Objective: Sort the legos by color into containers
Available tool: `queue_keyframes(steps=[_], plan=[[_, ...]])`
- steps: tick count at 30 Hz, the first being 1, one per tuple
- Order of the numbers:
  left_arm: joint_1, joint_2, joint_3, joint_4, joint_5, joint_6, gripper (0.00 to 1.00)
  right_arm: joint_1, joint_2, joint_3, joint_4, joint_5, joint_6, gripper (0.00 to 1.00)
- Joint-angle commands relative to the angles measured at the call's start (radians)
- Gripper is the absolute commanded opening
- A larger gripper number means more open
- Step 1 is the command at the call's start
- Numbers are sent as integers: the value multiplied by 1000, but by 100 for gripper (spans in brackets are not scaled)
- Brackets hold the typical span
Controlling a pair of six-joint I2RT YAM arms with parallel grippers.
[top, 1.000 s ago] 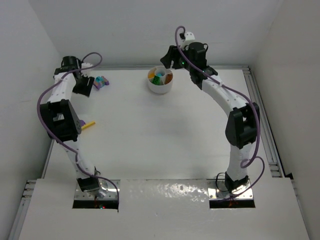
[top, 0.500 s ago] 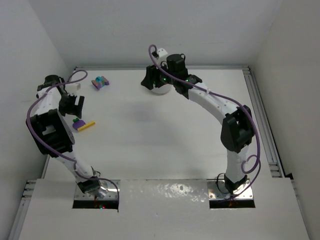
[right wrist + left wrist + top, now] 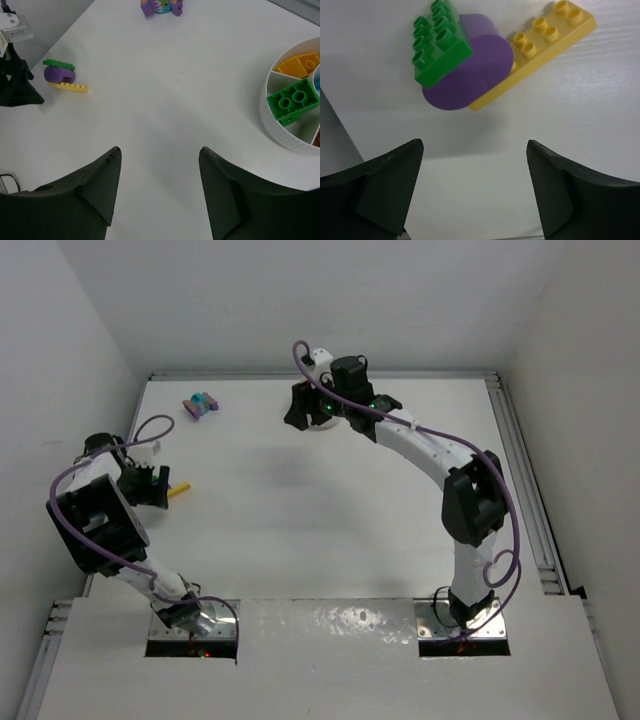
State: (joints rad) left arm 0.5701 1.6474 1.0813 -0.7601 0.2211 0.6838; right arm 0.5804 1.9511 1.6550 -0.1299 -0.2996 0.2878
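Observation:
A stack of legos lies on the table at the left: a green brick point(image 3: 442, 42) on a purple rounded piece point(image 3: 467, 75) on a long yellow brick point(image 3: 540, 50). My left gripper point(image 3: 474, 146) is open and empty just short of it; the top view shows it point(image 3: 150, 485) beside the yellow brick point(image 3: 181, 490). My right gripper point(image 3: 160, 150) is open and empty, above the table left of the white dish point(image 3: 278, 131). The dish holds a green brick point(image 3: 292, 102) and an orange one point(image 3: 299, 63) in separate sections. In the top view the right gripper point(image 3: 305, 410) mostly hides the dish.
A second clump of purple, teal and pink legos point(image 3: 200, 405) lies at the far left and also shows in the right wrist view point(image 3: 161, 6). The left wall runs close beside the left arm. The stack point(image 3: 62, 76) shows in the right wrist view too.
My left gripper has swung from the far clump toward me, down to the green-purple-yellow stack. My right gripper has moved left and now covers the dish in the top view.

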Motion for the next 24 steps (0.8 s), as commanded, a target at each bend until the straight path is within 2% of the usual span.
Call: queue_keyframes(steps=[1,4,7,10,13,16,21,24], plan=[[-13,-20,-15,171,3,-6,82,7,-54,8,19,-10,-10,63],[-13,-6,-46,273,-28,-21,82,9,-60,5,13,-1,-9,63],[-19,12,-63,306,-19,-6,82,9,-66,-9,9,10,-12,63],[-22,38,-60,306,13,0,82,7,-73,-15,1,25,-19,63],[-18,52,-26,236,52,-35,82,9,-75,-11,-4,30,-30,63],[-6,34,6,179,103,-92,82,7,-75,-6,-5,34,-38,63],[7,17,28,167,12,-288,83,9,-78,-15,-10,34,-41,63],[16,29,63,130,23,-391,83,9,-75,-12,-14,33,-47,63]])
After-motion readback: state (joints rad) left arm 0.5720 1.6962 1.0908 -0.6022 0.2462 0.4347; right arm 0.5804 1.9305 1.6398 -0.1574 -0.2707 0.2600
